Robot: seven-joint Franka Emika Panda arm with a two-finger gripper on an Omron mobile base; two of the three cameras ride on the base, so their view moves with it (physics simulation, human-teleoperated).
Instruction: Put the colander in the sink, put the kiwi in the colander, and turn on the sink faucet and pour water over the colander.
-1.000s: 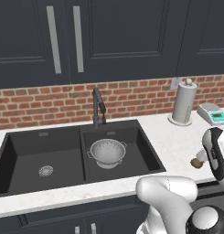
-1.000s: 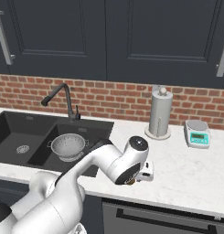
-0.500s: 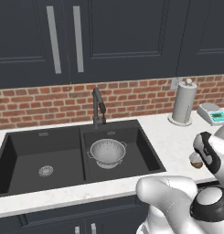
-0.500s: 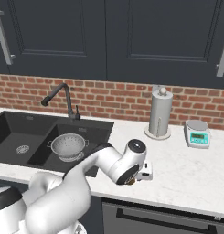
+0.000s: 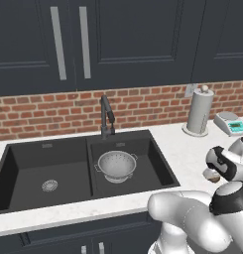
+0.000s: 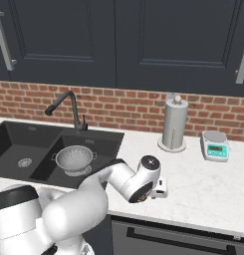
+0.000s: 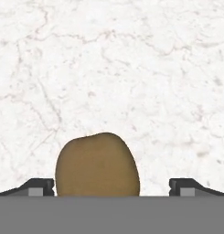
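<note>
1. Claw point(image 7: 111, 186) spread wide, low over the surface point(image 7: 131, 68), fingertips point(image 7: 38, 186) either side of the kiwi point(image 7: 97, 164); not yet gripped.
2. Farther off to the claw's left: colander point(image 5: 116, 165) already in the sink point(image 5: 24, 168), smaller basin, empty. First step done.
3. Beyond that, faucet point(image 5: 107, 116); no water seen. Kiwi transfer and rinsing remain.

Matte brown oval kiwi point(image 7: 97, 164) on smooth veined white marble counter point(image 7: 131, 68); shiny perforated silvery metal colander point(image 5: 116, 165) in matte black sink point(image 5: 24, 168).
</note>
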